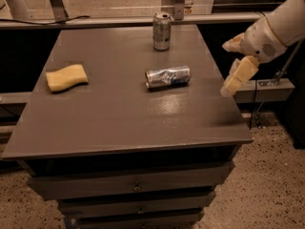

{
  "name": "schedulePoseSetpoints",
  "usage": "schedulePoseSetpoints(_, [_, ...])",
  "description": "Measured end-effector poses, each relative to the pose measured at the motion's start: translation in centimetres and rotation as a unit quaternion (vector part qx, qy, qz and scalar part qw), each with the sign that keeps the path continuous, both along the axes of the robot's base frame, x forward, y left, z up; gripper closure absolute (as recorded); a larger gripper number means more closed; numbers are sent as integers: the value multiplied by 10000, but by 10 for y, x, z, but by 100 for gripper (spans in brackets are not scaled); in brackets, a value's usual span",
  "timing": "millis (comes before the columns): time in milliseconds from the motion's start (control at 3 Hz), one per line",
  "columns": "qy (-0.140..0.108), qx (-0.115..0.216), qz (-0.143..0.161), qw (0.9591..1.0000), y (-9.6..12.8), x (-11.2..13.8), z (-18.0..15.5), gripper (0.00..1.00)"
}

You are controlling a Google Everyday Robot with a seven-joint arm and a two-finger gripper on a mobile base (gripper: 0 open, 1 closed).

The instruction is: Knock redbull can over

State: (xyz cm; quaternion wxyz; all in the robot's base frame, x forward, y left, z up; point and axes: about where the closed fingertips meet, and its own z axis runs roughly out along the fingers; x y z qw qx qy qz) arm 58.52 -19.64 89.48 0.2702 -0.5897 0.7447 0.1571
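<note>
Firstly, the surface: one table (119, 113), flat top in matt grey-brown, faint sheen right of centre, filling most of the frame. Below its front edge sit stacked drawers (95, 187) in the same dull finish, the upper one with a small round knob at its middle.

Room: speckled floor (271, 185) at lower right and lower left. A pale rail (105, 22) runs across the frame just behind the table's far edge, with upright posts rising from it at top left and top centre. Dark recesses lie on either side of the table.

Item, task: redbull can (167, 77), lying on its side just right of the table's centre, long axis running left to right, open end to the left. Thin silver metal, body dented and crinkled, a blue patch on the right half.

Item: second can (161, 31), upright near the far edge at upper centre, plain silver-grey, smooth, well apart from the fallen one.

Item: sponge (66, 77), yellow, soft-looking, wavy outline, lying flat at the left of the table.

Item: my gripper (228, 87), cream-coloured, at the right of the frame, hanging off the table's right edge and pointing down and leftward. It touches nothing and holds nothing. It is spread wide open. My arm (274, 30), smooth white shell, enters from the upper right corner.

Nothing lies between the gripper and the redbull can but bare tabletop.
</note>
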Motion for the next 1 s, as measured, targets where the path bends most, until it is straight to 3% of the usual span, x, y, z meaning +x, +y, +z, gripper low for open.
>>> schedulePoseSetpoints(333, [-130,769,-302,9965,-36,-17,15,0])
schedulePoseSetpoints(667, [-214,1510,-617,9864,-65,-52,26,0])
schedulePoseSetpoints(1000, [-217,1599,-720,9843,-74,-59,28,0])
